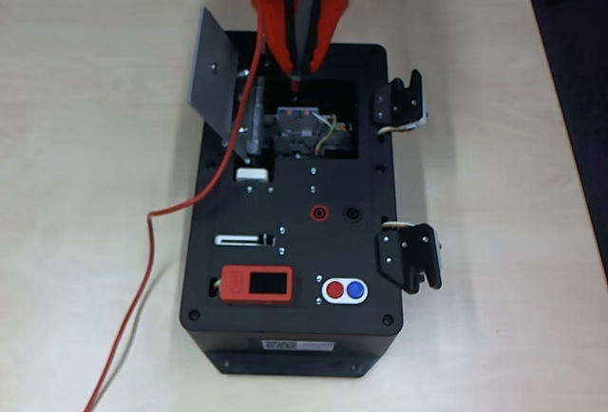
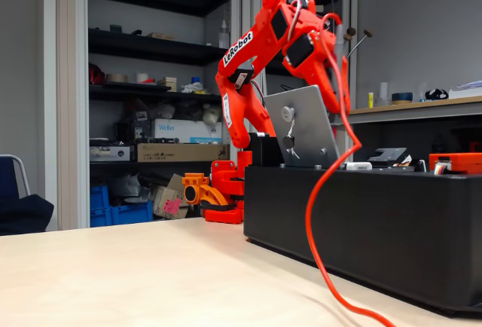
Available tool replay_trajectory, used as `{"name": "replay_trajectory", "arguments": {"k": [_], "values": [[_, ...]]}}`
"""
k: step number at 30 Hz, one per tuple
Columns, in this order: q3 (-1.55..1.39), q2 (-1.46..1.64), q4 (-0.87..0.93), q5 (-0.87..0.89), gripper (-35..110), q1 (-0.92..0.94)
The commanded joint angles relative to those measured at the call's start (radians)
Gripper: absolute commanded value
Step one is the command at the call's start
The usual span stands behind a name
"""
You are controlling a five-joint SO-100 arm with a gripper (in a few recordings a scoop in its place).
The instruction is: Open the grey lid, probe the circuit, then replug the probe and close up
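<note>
The grey lid (image 1: 214,75) stands open, tilted up at the left edge of the black box's (image 1: 366,179) opening; in the fixed view the grey lid (image 2: 305,127) leans upright with its knob facing the camera. My red gripper (image 1: 302,42) is shut on the probe (image 1: 308,4), a slim grey rod pointing down. Its dark tip hangs at the back rim of the opening, just above the circuit (image 1: 302,129). The probe's red cable (image 1: 152,213) runs off the box to the left and down the table; the same cable (image 2: 324,214) loops in the fixed view.
On the box top sit a red socket (image 1: 320,212), a black socket (image 1: 353,214), a red unit with a dark screen (image 1: 256,285) and a red-and-blue button pair (image 1: 344,290). Two black latches (image 1: 399,102) (image 1: 410,256) stick out on the right side.
</note>
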State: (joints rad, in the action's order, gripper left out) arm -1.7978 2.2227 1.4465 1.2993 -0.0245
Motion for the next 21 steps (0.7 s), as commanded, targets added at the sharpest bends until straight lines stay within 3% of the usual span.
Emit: {"name": "replay_trajectory", "arguments": {"k": [1, 21], "values": [[-0.015, 0.048, -0.011, -0.003, 0, 0.011], [-0.118, 0.074, -0.092, -0.02, 0, 0.034]]}}
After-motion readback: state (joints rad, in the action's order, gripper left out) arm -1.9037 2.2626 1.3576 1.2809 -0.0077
